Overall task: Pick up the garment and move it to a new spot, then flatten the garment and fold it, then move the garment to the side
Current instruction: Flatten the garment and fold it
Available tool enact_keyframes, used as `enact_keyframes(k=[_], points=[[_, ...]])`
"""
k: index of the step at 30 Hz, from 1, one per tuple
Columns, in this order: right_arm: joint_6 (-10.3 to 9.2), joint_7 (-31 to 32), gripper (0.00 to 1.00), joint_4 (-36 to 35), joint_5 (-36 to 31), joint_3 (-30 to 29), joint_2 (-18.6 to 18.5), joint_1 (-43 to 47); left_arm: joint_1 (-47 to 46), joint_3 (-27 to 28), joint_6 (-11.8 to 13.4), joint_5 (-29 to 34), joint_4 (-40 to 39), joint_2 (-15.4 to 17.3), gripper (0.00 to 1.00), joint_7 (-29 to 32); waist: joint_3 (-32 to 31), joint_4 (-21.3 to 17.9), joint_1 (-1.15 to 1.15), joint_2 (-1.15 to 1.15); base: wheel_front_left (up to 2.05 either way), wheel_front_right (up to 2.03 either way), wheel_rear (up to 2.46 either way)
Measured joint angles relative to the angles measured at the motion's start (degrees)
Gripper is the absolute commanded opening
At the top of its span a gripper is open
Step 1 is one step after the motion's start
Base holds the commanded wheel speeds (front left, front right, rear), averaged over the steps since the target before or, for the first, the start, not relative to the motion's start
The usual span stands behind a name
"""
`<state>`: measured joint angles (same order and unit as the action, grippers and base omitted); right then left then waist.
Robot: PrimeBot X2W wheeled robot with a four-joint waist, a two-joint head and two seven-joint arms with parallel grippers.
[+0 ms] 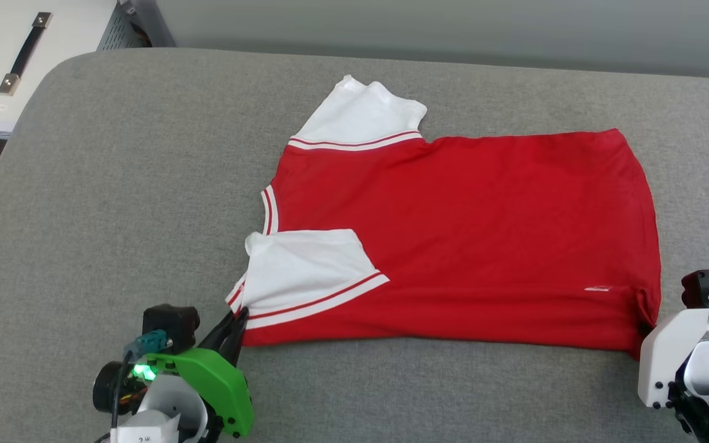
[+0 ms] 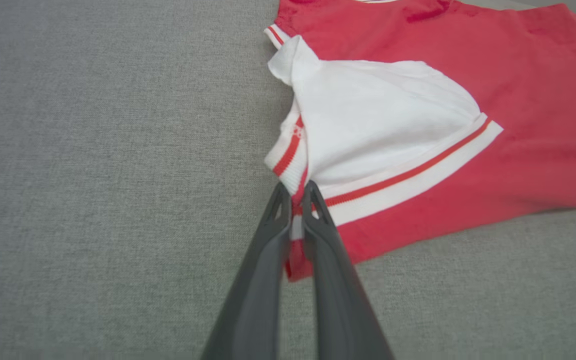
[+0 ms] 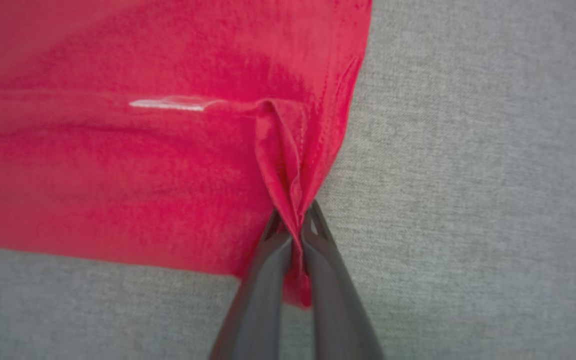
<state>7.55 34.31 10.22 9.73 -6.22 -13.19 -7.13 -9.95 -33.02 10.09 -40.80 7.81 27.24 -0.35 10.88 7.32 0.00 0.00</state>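
Counter (image 1: 114, 184): grey fabric-covered, rounded far-left corner. A pale cabinet (image 1: 22, 55) with a dark handle is noted beyond that corner.

Garment (image 1: 484, 234): laid flat from the middle of the counter toward the right edge, collar end to the left, hem to the right. The body is smoothed and nearly free of wrinkles. It is judged to be spread out and at the start of folding.

Far sleeve (image 1: 360, 114): white, left sticking out toward the far edge, not yet tucked.

Near sleeve (image 1: 305, 271): white with striped trim, turned in over the red body, presumably so that the near side folds with a straight edge.

Left hand (image 2: 295, 192): closed, the near shoulder corner pinched between the fingers at the sleeve trim, low on the counter.

Right hand (image 3: 293, 220): closed on the near hem corner (image 1: 645, 320), where the cloth is gathered into a small pleat. In the head view its fingers are hidden behind the wrist housing, so the grip is read from the wrist view.

Both near corners are held together, likely so that the near edge can be lifted evenly and carried over toward the far edge.

White tag (image 1: 597, 288): a small mark near the hem, possibly a label; too small to be read.
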Motion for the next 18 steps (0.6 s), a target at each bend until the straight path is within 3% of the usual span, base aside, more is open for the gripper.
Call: enact_keyframes(k=[10,18], points=[[0.01,1.6,0.0,-1.5,5.7,-0.5,-0.9,3.1,2.8,-0.5,0.0,-0.2,1.7,1.0,0.0,0.4,-4.1,-0.8,0.0,0.0,0.0,0.0,0.0],[0.04,6.6,0.0,-7.9,11.0,-0.7,-3.2,7.7,6.9,-0.9,0.7,-0.7,-0.9,3.8,0.0,2.5,-7.4,-1.4,0.0,0.0,0.0,0.0,0.0]])
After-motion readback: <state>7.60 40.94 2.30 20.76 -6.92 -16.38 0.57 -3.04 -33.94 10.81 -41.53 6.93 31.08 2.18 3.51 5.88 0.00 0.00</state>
